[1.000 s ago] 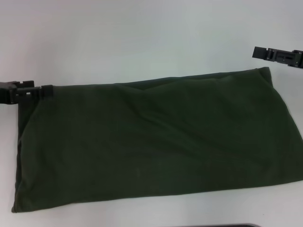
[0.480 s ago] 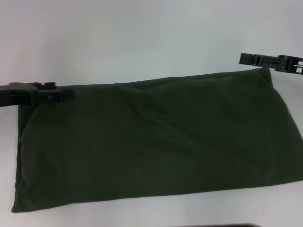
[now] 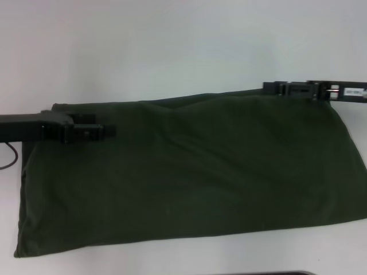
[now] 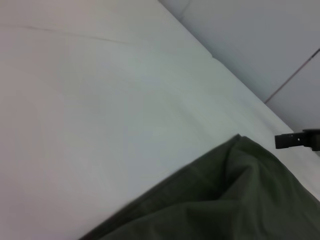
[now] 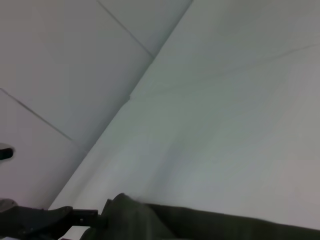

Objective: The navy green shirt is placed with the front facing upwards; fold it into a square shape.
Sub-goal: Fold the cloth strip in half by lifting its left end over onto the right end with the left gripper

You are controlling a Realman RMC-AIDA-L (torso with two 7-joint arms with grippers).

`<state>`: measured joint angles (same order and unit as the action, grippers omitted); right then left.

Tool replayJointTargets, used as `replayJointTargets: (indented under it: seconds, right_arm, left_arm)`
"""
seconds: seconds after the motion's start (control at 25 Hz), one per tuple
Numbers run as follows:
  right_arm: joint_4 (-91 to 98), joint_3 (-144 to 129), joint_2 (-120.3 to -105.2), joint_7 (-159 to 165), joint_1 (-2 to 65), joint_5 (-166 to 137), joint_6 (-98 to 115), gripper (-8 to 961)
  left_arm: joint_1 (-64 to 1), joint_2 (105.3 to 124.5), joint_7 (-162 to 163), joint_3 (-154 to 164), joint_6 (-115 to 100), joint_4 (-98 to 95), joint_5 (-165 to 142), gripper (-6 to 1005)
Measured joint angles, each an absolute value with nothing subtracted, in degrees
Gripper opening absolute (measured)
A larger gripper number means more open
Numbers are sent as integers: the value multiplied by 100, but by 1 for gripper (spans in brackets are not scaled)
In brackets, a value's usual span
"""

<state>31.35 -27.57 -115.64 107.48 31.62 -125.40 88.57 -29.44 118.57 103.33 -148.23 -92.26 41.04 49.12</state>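
Reaching in from both sides, your two grippers sit over the far edge of the navy green shirt (image 3: 189, 172), which lies on the white table (image 3: 172, 46) as a wide flat band, plain green side up, no lettering showing. Left gripper (image 3: 106, 131) is over the far left corner, pointing inward across the cloth. Right gripper (image 3: 269, 87) is along the far right edge, also pointing inward. The left fingers are parted; whether the right ones are, you can't tell from these views. Neither set is pinching cloth; neither wrist view shows its own fingers.

Placement reads as a two-corner setup: both tools on the far hem, probably so you can take that edge and bring it across for the next fold. That's a guess.

Edges: the far hem looks slightly bunched near the left gripper and puckered at the right corner in the left wrist view (image 4: 240, 145). Near edge lies flat, close to the table's front. Open tabletop lies beyond the far hem; less room at the right, where the shirt runs to the picture's border.
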Motion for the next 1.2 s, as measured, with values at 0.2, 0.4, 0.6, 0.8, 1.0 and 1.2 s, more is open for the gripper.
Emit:
replayJointTargets:
  seconds: [0.2,0.4,0.6,0.8,1.0,1.2]
  right_arm:
    - [3103,-2909,-11721,10742,3269,-12547,8598,768]
    - [2889,-2968,-11816,10571,3416,-12531,8285,601]
    - [2602,-2982,-11881,10274,3654,-12533,8206,247]
    - [2400,-3128,-11936,10188,3872,-12541,8061,68]
    - [2141,-3592,-11942,10175,4060,-12550,7612,34]
    - [2112,-3786,-11951,10175,4126,-12546,7401,34]
  left_arm:
    - [-2887,11864,10325,-14781,-9244,4104,4895,905]
    - [-2837,11865,10319,-14670,-9262,4105,4884,905]
    - [-2822,11859,10318,-14660,-9264,4104,4882,905]
    - [-2838,11848,10317,-14645,-9264,4105,4881,905]
    - [-2843,11862,10318,-14642,-9248,4104,4878,905]
    - [-2838,11865,10317,-14643,-9233,4095,4901,905]
